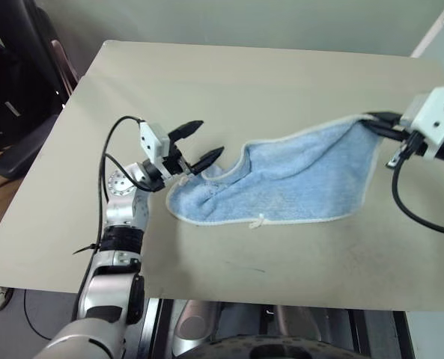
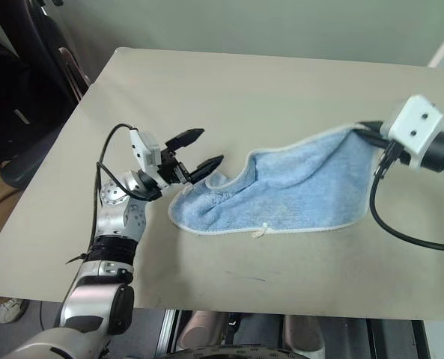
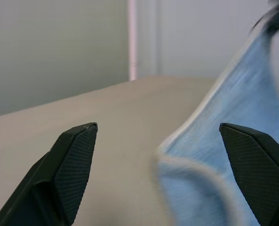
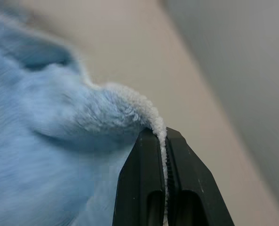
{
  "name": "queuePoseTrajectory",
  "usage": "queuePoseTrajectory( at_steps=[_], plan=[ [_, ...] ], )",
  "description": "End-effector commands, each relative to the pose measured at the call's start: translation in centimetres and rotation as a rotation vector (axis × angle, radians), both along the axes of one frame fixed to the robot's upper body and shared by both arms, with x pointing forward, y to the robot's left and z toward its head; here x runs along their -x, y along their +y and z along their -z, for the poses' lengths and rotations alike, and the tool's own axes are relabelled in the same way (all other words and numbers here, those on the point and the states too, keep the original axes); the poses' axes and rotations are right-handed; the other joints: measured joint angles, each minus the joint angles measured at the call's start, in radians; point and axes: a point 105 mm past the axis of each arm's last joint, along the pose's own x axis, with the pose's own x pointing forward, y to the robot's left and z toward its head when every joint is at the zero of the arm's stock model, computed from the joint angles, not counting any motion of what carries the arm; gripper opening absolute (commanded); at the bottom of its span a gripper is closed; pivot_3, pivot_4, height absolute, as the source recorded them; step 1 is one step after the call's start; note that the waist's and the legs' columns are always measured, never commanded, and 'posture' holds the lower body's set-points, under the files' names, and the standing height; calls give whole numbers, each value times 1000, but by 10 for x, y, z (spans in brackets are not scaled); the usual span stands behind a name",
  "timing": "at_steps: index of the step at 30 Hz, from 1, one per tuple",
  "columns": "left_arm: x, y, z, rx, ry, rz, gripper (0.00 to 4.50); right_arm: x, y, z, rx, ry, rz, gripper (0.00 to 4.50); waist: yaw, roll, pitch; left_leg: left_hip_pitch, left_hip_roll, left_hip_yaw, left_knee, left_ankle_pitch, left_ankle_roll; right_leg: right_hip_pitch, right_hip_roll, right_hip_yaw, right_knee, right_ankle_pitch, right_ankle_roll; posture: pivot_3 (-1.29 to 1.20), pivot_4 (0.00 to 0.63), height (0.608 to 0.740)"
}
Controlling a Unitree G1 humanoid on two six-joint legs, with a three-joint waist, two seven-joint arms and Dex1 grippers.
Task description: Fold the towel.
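Note:
The towel (image 1: 296, 179) is light blue terry cloth with a white edge and a small white loop tag (image 1: 257, 222) on its near side. It lies partly on the beige table (image 1: 229, 82), its right corner lifted off the surface. My right gripper (image 1: 373, 124) is shut on that raised corner; the right wrist view shows the white hem (image 4: 162, 136) pinched between the two black fingers. My left gripper (image 1: 204, 143) stands open just off the towel's left end, one fingertip (image 1: 214, 154) near the cloth edge, nothing between the fingers.
A dark chair (image 1: 19, 90) stands off the table's left side. Black cables (image 1: 412, 209) hang from the right wrist over the table. The table's far half and near strip are bare.

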Motion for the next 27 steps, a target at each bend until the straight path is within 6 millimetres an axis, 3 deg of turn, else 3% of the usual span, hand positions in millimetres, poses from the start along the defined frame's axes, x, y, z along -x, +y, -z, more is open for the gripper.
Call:
queuePoseTrajectory(
  at_steps=[1,5,7,10,13,27],
  plan=[
    [-3,6,-5,-10,-38,-14,4500,1,2,-26,-24,-98,15,38,2,0,0,0,0,0,0,0,0,0,0,0,0,0,0,0,150,740],
    [-4,13,-2,-3,-4,13,4500,-5,3,-65,-63,-257,72,38,2,1,0,-10,0,2,1,6,-6,-10,-1,0,0,1,2,0,150,740],
    [-3,14,0,-1,12,29,4500,-7,2,-77,-69,-303,96,38,2,1,0,-13,1,1,0,7,-7,-14,0,-1,1,10,9,0,150,740],
    [-2,15,2,-1,20,42,4500,-8,1,-83,-75,-329,110,38,3,1,0,-13,1,1,0,6,-7,-14,0,-1,1,10,9,0,150,740],
    [0,13,4,-14,34,75,4500,-11,-3,-104,-69,-407,143,38,5,2,1,-14,0,1,0,5,-6,-14,-1,-1,0,10,9,0,150,740],
    [0,13,4,-15,36,83,4500,-12,-4,-107,-67,-419,146,38,5,2,1,-14,1,1,0,5,-4,-15,-1,-2,1,11,8,0,150,740]
  ],
)
